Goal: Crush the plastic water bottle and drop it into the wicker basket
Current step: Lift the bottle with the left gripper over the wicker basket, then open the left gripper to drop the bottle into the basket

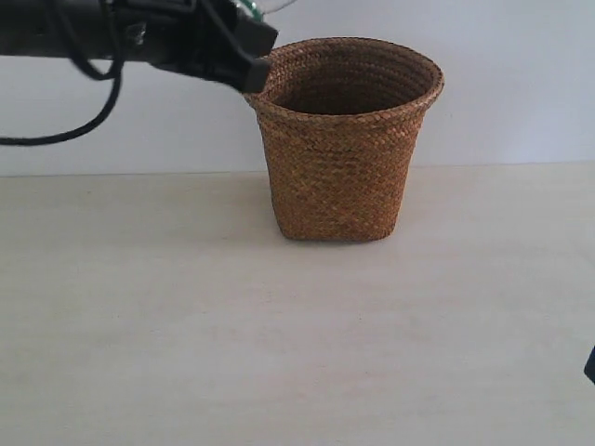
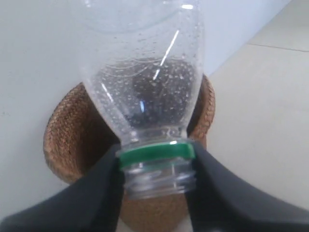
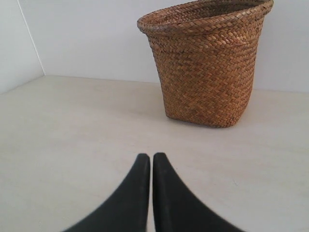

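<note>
My left gripper [image 2: 157, 162] is shut on the neck of the plastic water bottle [image 2: 145, 82], just at its green ring, with bare screw threads showing below the ring. The clear, droplet-specked body points away from the camera over the open mouth of the wicker basket [image 2: 65, 137]. In the exterior view the left gripper [image 1: 246, 58] hangs at the left rim of the basket [image 1: 339, 153], and only a sliver of the bottle [image 1: 262, 7] shows at the top edge. My right gripper [image 3: 151, 156] is shut with nothing in it, low over the table, with the basket [image 3: 207, 67] ahead of it.
The basket stands upright on a pale wooden table [image 1: 279, 353] close to a white back wall [image 1: 521, 84]. A black cable [image 1: 88, 116] loops down from the left arm. A dark bit of the right arm [image 1: 590, 364] shows at the right edge.
</note>
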You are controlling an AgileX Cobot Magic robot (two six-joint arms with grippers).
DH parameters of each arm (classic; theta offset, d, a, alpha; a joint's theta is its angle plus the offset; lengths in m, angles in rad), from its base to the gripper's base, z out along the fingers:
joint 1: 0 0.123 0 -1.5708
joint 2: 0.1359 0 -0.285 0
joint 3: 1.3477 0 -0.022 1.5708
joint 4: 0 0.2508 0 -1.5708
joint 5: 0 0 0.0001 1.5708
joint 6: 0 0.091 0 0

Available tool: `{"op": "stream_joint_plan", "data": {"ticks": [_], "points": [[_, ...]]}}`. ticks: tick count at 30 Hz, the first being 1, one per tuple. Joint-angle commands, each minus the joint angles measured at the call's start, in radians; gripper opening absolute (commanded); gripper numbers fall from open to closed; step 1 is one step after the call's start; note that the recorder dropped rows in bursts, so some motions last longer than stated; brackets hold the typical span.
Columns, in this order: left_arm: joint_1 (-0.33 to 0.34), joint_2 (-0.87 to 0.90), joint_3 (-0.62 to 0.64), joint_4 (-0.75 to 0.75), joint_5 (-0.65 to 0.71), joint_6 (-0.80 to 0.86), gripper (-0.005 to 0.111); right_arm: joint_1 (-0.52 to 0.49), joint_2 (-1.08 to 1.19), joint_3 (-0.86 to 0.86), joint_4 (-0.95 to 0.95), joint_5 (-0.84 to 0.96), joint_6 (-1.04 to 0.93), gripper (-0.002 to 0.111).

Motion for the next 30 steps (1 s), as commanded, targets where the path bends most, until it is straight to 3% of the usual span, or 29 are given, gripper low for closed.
{"op": "stream_joint_plan", "data": {"ticks": [1, 4, 7, 8, 10, 12, 15, 17, 19, 22, 26, 30], "points": [[0.018, 0.148, -0.148, -0.017, 0.018, -0.030, 0.008, 0.002, -0.006, 0.006, 0.002, -0.001, -0.008, 0.000], [0.023, 0.207, -0.221, -0.017, 0.083, -0.058, 0.035, 0.002, -0.006, 0.006, 0.002, -0.001, -0.008, 0.000], [0.027, 0.212, -0.231, -0.017, 0.039, -0.103, 0.081, 0.002, -0.006, 0.006, 0.002, -0.001, -0.008, 0.000], [0.031, 0.209, -0.236, -0.017, 0.026, -0.129, 0.092, 0.002, -0.006, 0.006, 0.002, -0.001, -0.008, 0.000], [0.044, 0.200, -0.237, -0.017, 0.018, -0.141, 0.100, 0.002, -0.006, 0.006, 0.002, -0.001, -0.008, 0.000], [0.056, 0.178, -0.237, -0.018, 0.035, -0.159, 0.094, 0.002, -0.006, 0.006, 0.002, -0.001, -0.008, 0.000], [0.085, 0.133, -0.237, -0.018, 0.104, -0.207, 0.070, 0.002, -0.006, 0.006, 0.002, -0.001, -0.008, 0.000], [0.114, 0.104, -0.237, -0.018, 0.180, -0.212, 0.041, 0.002, -0.006, 0.006, 0.002, -0.001, -0.008, 0.000], [0.149, 0.080, -0.232, -0.018, 0.263, -0.220, 0.003, 0.002, -0.006, 0.006, 0.002, -0.001, -0.008, 0.000], [0.213, 0.036, -0.187, -0.029, 0.301, -0.264, 0.004, 0.002, -0.006, 0.006, 0.002, -0.001, -0.008, 0.000], [0.307, -0.106, 0.052, -0.124, 0.112, -0.240, 0.004, 0.002, -0.006, 0.006, 0.002, -0.001, -0.008, 0.000], [0.346, -0.242, 0.241, -0.179, -0.011, -0.185, 0.004, 0.002, -0.006, 0.006, 0.002, -0.005, -0.008, 0.000]]}}
